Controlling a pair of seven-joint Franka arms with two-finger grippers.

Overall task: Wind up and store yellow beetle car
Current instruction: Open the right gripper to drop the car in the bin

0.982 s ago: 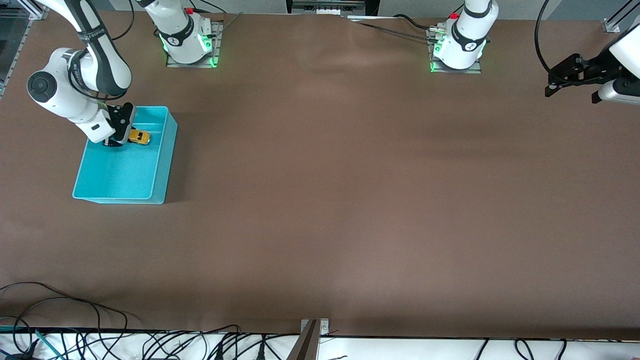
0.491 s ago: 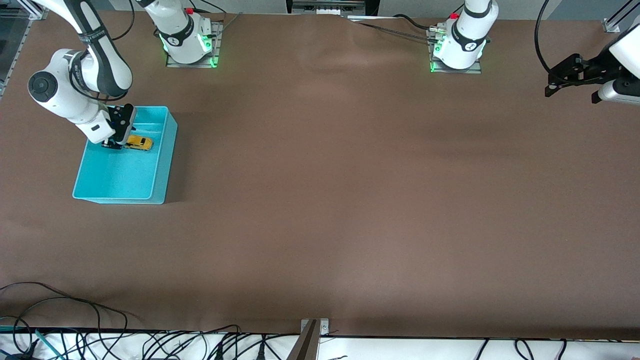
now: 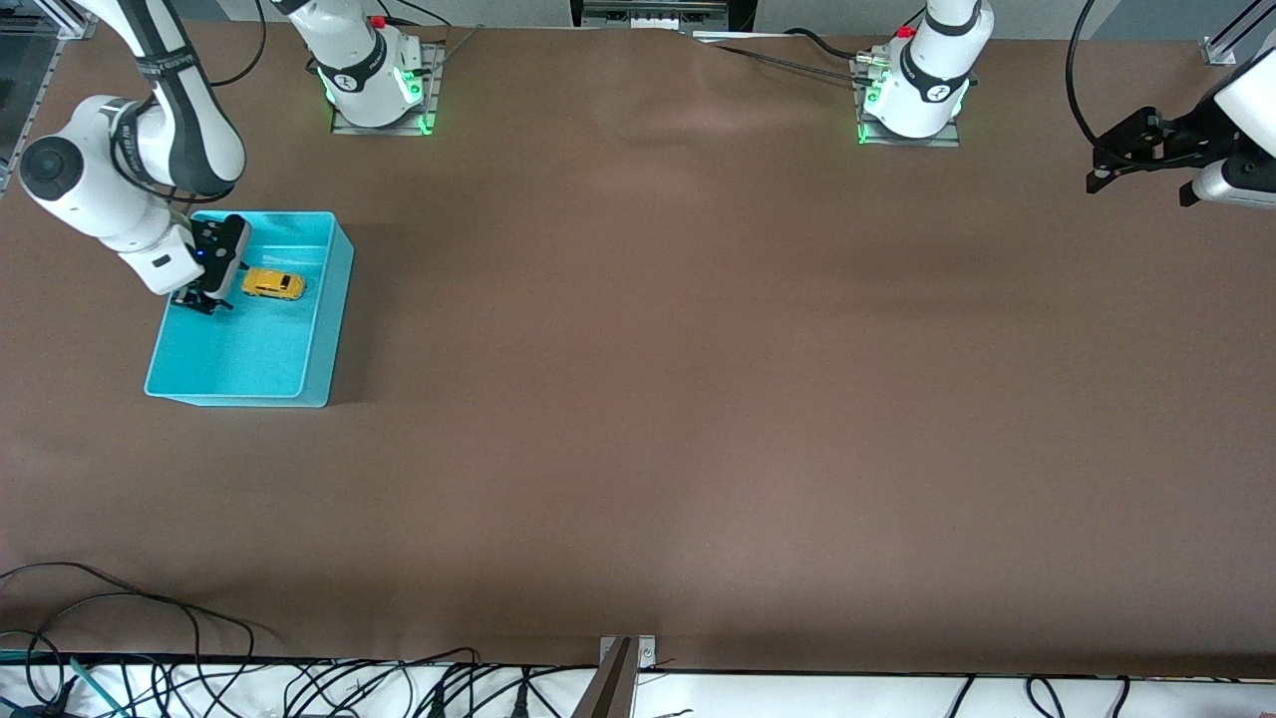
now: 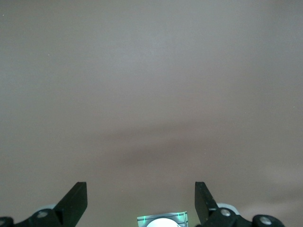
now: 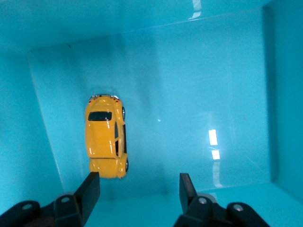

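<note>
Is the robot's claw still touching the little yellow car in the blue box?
Apart. In the right wrist view the right gripper has its jaws open with nothing between them, and blue floor of the cyan bin shows between them and the yellow beetle car.

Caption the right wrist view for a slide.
Open right gripper above the yellow beetle car lying on the cyan bin's floor.
</note>
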